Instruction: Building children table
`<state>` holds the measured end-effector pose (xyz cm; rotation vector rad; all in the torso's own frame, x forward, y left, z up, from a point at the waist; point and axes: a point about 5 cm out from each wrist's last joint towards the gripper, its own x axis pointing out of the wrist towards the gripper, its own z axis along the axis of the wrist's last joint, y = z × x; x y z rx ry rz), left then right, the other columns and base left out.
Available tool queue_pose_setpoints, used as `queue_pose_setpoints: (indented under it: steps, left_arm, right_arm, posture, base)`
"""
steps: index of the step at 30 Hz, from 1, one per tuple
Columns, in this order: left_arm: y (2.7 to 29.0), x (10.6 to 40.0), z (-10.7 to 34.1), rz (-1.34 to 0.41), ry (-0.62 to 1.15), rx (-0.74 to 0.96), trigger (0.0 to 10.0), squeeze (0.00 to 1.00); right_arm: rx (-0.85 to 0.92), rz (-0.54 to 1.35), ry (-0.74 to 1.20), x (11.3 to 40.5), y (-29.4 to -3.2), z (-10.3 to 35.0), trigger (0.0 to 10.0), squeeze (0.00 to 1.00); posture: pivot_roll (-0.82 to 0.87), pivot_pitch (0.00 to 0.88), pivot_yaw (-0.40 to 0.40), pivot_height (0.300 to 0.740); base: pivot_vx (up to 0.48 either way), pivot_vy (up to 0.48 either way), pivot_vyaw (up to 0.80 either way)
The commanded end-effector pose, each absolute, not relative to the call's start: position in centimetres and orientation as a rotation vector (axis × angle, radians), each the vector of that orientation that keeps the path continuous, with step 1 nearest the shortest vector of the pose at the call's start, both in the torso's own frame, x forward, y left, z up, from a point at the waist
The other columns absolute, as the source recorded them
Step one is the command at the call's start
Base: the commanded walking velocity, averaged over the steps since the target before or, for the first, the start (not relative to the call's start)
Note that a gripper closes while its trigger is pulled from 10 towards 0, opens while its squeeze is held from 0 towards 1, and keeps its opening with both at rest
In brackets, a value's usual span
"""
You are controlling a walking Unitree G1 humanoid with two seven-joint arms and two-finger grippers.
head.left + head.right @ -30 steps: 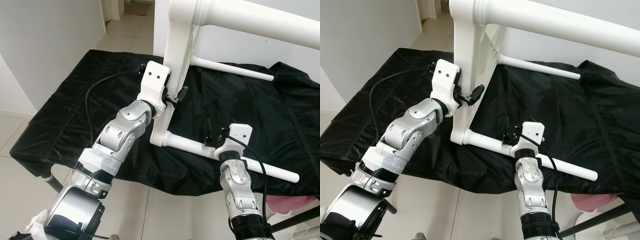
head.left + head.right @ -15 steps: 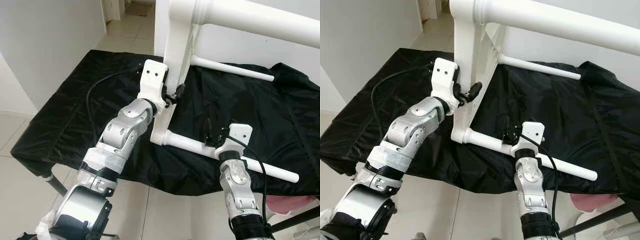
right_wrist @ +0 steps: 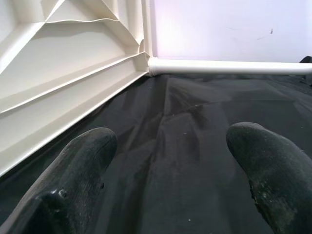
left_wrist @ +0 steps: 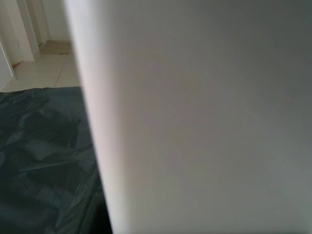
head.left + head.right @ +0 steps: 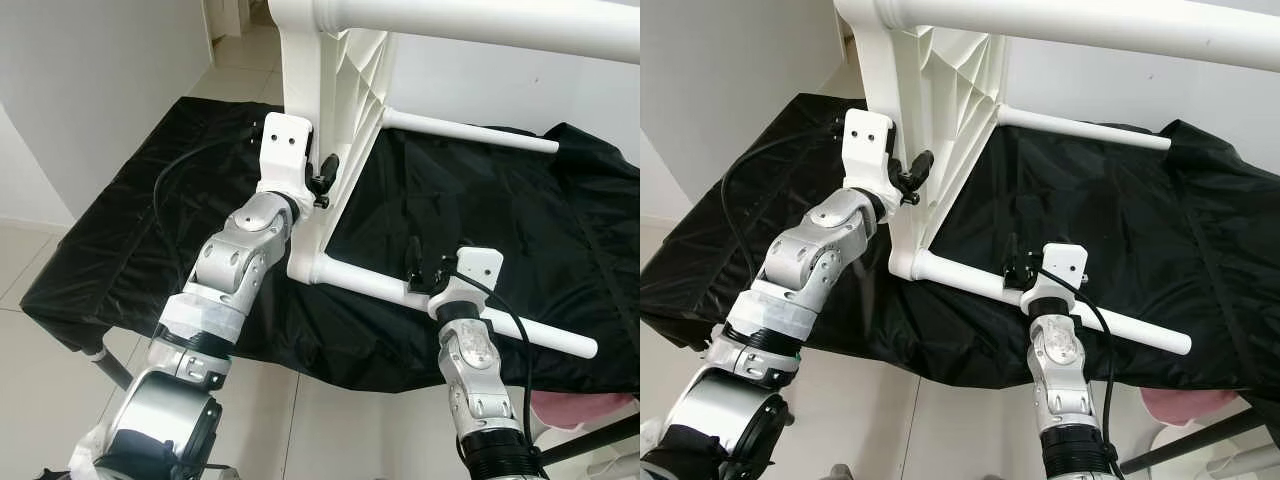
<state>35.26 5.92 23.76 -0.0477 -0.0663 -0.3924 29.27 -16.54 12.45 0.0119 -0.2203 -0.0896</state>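
Left wrist view: white table panel [image 4: 195,117] blocks black cloth [image 4: 44,161].

From the head we look forward and down with two eyes set side by side, onto the black cloth-covered surface [image 5: 120,240] and the white table [image 5: 940,100] standing on its side there. Both eyes share that scene, the near edge of the surface, the tiled floor [image 5: 30,350] below it and both our arms; the right eye shows everything shifted a little leftward.

Our left wrist camera sits pressed up close to a white panel [image 4: 204,117] of the table, blurred by nearness, with cloth and a doorway beyond.

Our right wrist camera looks low across the cloth [image 3: 195,161], past its two black fingers [image 3: 83,161], toward the table's ribbed underside [image 3: 63,73] and a leg [image 3: 229,67] that the head views share.
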Motion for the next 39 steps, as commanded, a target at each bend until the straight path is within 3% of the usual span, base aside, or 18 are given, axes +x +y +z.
queue_pose_setpoints:
  steps: [1, 15, 39]
  left_arm:
    - [6.8, 35.4, 23.3, -0.356, -0.044, -0.041, 0.0, 0.00]
    - [12.1, 33.7, 23.9, -0.189, -0.126, 0.052, 0.0, 0.00]
    - [16.1, 28.7, 24.8, -0.035, -0.272, 0.111, 0.0, 0.00]
  right_arm:
    - [0.010, -0.099, -0.212, 29.0, -16.8, 12.1, 10.0, 0.00]
    - [0.007, -0.076, -0.211, 29.7, -16.6, 12.2, 10.0, 0.00]
    - [-0.012, 0.000, -0.219, 31.7, -15.9, 12.8, 10.0, 0.00]
  posture:
    - [-0.01, 0.000, 0.000, 0.740]
    - [0.03, 0.000, -0.023, 0.740]
    - [0.09, 0.000, -0.070, 0.740]
  base:
    - [0.000, 0.000, 0.00]
    - [0.000, 0.000, 0.00]
    - [0.000, 0.000, 0.00]
